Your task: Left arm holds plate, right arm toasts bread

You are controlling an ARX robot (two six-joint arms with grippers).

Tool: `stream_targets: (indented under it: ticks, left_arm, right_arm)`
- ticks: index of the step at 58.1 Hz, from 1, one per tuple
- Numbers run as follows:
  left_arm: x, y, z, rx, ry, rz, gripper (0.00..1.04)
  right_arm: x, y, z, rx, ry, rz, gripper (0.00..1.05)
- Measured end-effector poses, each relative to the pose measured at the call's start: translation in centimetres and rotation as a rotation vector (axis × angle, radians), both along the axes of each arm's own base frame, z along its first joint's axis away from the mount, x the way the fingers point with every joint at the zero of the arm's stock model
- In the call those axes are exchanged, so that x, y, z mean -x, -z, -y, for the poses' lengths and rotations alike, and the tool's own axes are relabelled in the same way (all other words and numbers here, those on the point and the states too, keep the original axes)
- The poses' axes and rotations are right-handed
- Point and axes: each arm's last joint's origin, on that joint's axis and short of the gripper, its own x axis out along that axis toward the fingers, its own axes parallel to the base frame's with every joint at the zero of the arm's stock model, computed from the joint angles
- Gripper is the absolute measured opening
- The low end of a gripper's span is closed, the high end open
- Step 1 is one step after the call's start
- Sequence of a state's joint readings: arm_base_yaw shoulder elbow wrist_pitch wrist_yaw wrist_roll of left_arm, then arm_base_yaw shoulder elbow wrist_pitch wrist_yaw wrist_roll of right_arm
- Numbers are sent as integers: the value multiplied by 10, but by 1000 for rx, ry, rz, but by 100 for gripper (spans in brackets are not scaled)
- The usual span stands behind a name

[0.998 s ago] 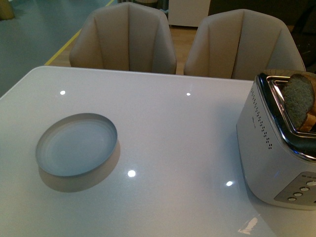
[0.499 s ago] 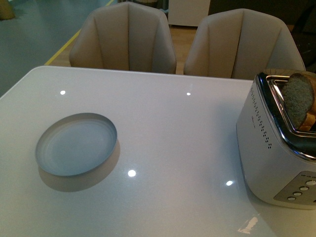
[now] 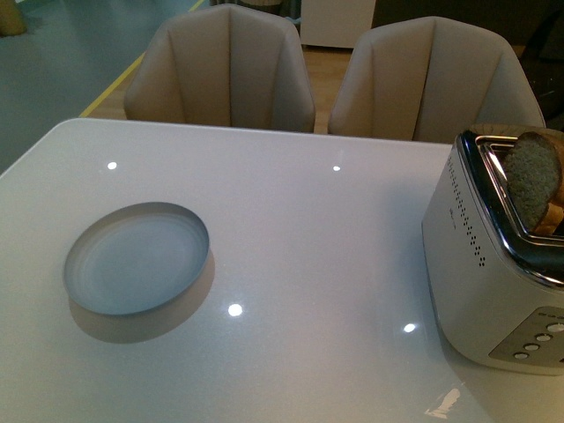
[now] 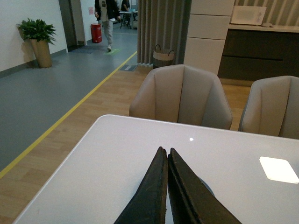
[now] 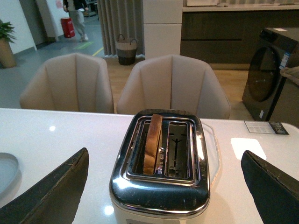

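The pale blue-grey plate rests on the white table's left side in the front view, with neither arm in that view. A slice of bread stands upright in a slot of the silver toaster at the right edge. In the right wrist view the bread sits in one slot of the toaster, and my right gripper is open, its fingers wide on either side of the toaster. My left gripper is shut and empty above the table, and a sliver of the plate shows behind its fingers.
Two beige chairs stand at the table's far edge. The plate's rim shows at the side of the right wrist view. A washing machine stands beyond the table. A person walks in the far corridor.
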State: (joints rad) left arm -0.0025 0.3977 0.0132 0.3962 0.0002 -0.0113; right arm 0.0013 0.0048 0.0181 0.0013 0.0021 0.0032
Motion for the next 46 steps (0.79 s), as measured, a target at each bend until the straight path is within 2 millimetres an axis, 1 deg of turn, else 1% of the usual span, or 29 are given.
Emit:
stream_targets:
  ticks: [14,35,40,46]
  left_arm:
    - [8,0,0,0,0,2,3]
    - [15,0,0,0,0,2,3]
    - [22,5,0,0,0,-32,3]
    - [25,3,0,0,0,-4,3]
  right_arm:
    - [0,0,0,0,0,0,96]
    - [0,0,0,0,0,0,96]
    - [0,0,0,0,0,0,96]
    - [0,0,0,0,0,0,96]
